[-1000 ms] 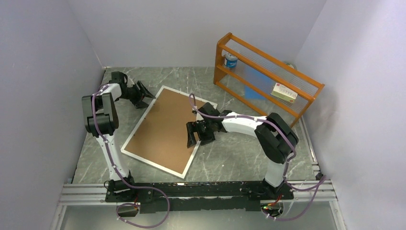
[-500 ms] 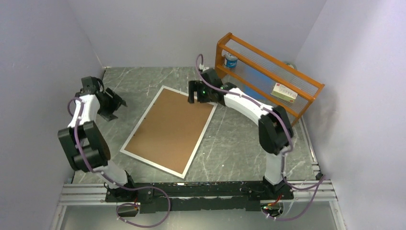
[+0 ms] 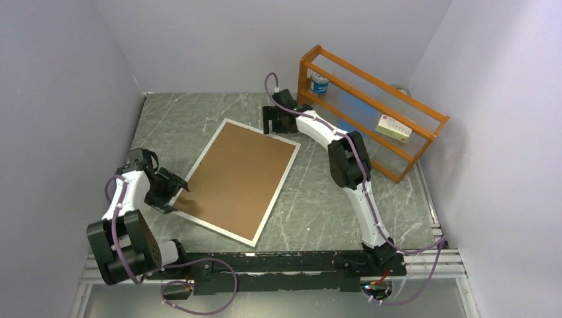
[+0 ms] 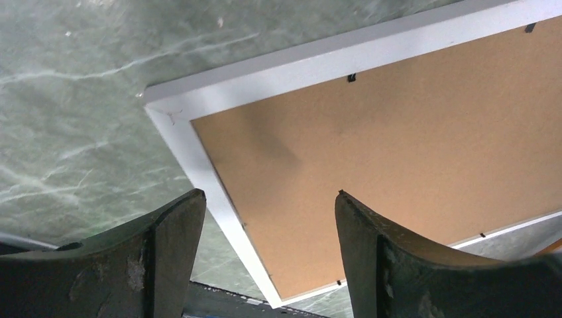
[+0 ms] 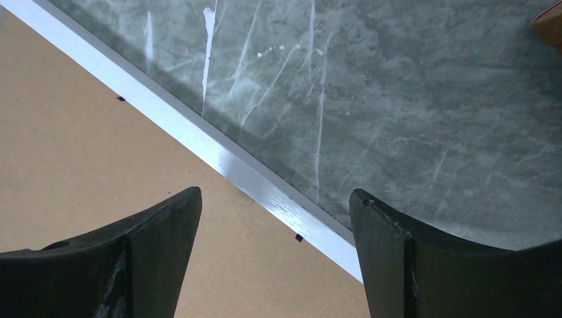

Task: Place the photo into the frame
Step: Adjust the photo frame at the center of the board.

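The white frame (image 3: 278, 195) lies flat on the grey marble table with the brown backing board (image 3: 238, 179) filling its centre. The photo is hidden. My left gripper (image 3: 177, 192) is open and empty, low over the frame's near left corner; in the left wrist view it (image 4: 268, 195) straddles the white border (image 4: 278, 69) and board (image 4: 397, 132). My right gripper (image 3: 274, 124) is open and empty over the frame's far edge; in the right wrist view it (image 5: 275, 192) straddles the border (image 5: 219, 156) and board (image 5: 79, 152).
An orange wooden rack (image 3: 371, 99) stands at the back right, holding a small tin (image 3: 319, 83) and a flat box (image 3: 393, 127). Walls close the table on the left, back and right. The arms' base rail (image 3: 265, 262) runs along the near edge.
My left gripper swung from the frame's far left corner down to its near left corner. My right gripper moved from the frame's right edge to its far edge. The frame stayed put.
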